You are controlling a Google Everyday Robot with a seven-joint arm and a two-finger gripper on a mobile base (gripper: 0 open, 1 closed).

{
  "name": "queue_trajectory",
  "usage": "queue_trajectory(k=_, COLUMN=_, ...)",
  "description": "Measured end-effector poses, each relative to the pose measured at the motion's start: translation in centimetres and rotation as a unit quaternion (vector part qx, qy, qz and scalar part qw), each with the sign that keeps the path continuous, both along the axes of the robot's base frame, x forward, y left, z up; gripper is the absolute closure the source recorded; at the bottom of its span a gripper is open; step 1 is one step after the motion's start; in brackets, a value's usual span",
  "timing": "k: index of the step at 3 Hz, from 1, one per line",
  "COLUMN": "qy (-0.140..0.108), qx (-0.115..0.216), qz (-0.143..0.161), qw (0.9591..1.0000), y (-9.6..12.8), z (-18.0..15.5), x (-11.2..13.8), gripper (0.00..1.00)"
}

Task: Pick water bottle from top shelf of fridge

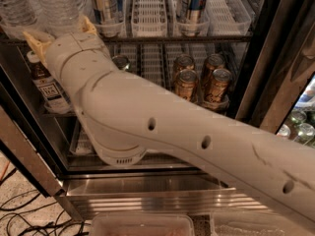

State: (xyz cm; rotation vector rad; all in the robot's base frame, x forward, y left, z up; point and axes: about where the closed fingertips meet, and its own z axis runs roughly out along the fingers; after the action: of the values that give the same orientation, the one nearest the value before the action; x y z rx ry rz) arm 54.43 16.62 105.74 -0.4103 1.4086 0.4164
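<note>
Two clear ribbed water bottles stand at the left end of the top shelf (pixel 172 39): one (pixel 58 6) with a white label, and one (pixel 15 9) with a red band at the far left. My gripper (pixel 61 32) is at the shelf's front rail, just below and in front of the nearer bottle. Its yellowish fingers (pixel 35 41) are spread apart and hold nothing. My white arm crosses the open fridge (pixel 162 191) from lower right to upper left and hides part of the lower rack.
Tall cans (pixel 106 4) and white lane trays (pixel 147 9) fill the top shelf. A brown tea bottle (pixel 47 85) and gold cans (pixel 184 82) stand on the rack below. The dark door frame (pixel 275 58) is to the right. Cables (pixel 19 215) lie on the floor.
</note>
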Motion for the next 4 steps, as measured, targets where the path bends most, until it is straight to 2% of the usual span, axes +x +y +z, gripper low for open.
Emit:
queue_trajectory(k=2, qy=-0.008, qx=-0.01, qz=0.034, qw=0.9993, y=1.6, z=-0.2, x=2.4, gripper=0.28)
queue_trajectory(k=4, qy=-0.016, qx=-0.011, qz=0.038, qw=0.9991, y=1.8, z=-0.1, x=4.0, gripper=0.28)
